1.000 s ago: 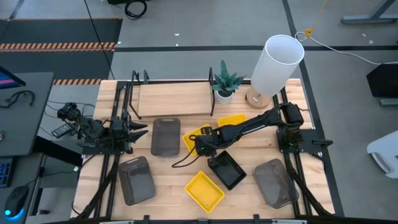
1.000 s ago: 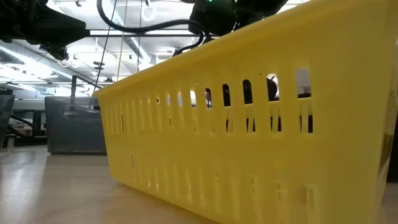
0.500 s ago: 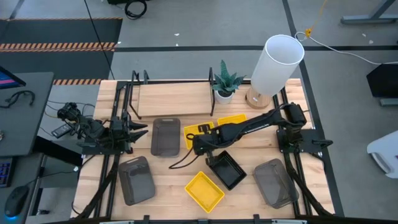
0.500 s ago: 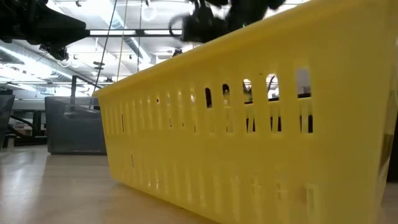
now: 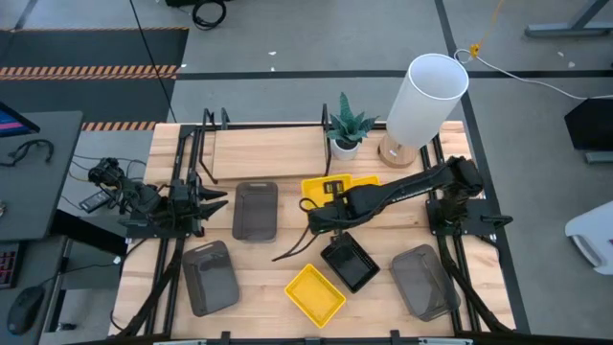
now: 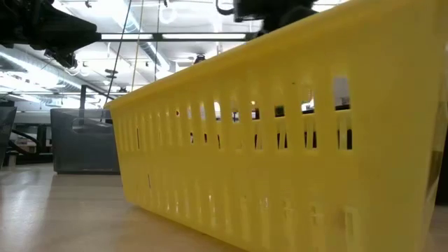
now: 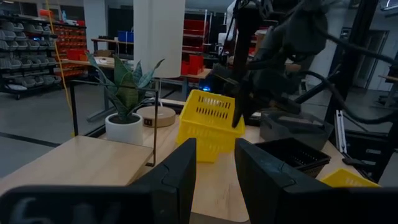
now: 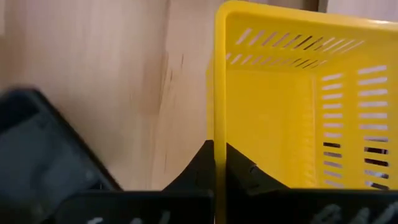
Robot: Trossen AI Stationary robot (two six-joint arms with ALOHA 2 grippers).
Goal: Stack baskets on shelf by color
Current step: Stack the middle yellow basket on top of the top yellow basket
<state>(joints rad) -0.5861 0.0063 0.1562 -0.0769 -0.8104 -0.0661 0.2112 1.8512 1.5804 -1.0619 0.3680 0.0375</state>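
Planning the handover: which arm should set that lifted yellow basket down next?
Right. Its gripper is shut on the yellow basket's wall beside the plant; the left gripper waits at the table's left edge.

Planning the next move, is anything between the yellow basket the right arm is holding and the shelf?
Nothing lies directly between. The right gripper holds the yellow basket beside the shelf; the potted plant stands close to the shelf's right end.

Bright yellow slotted baskets point(image 5: 314, 292) are lying among dark grey trays point(image 5: 256, 209), a black basket point(image 5: 351, 263) and pale wood table point(image 5: 259, 287).
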